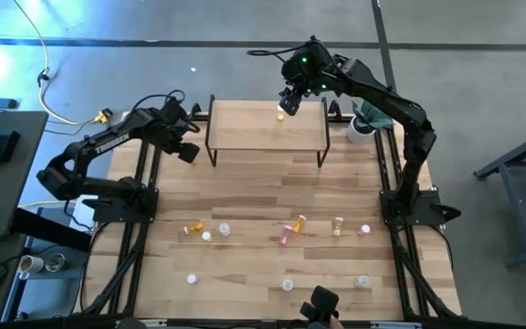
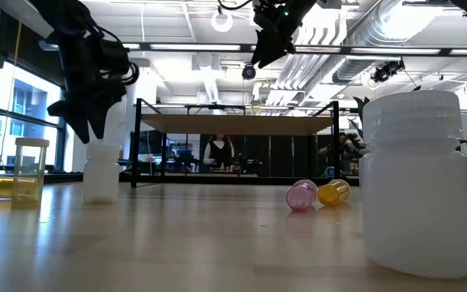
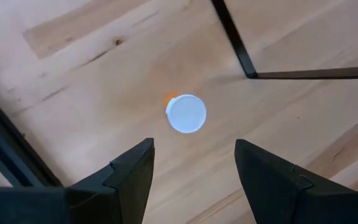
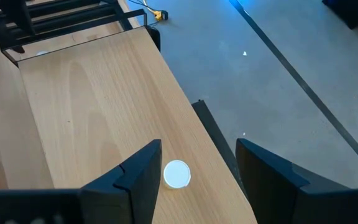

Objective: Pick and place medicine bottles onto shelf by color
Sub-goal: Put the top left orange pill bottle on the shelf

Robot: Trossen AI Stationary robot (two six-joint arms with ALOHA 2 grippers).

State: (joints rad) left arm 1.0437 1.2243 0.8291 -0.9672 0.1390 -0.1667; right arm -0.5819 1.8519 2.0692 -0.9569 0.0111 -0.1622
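My left gripper [image 3: 191, 171], jaws released, hovers over 1 upright orange bottle [image 3: 186, 114]: light, rigid, slippery; I would pinch its sides below the cap.

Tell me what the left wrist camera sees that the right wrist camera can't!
Only the left wrist view shows an upright orange bottle standing on the table beside a black shelf leg, below the open left gripper.

Only the right wrist view shows the shelf top, the grey floor past its edge, and a white-capped bottle on that board, below the open right gripper.

Both show open dark fingers, a white cap and pale wood.
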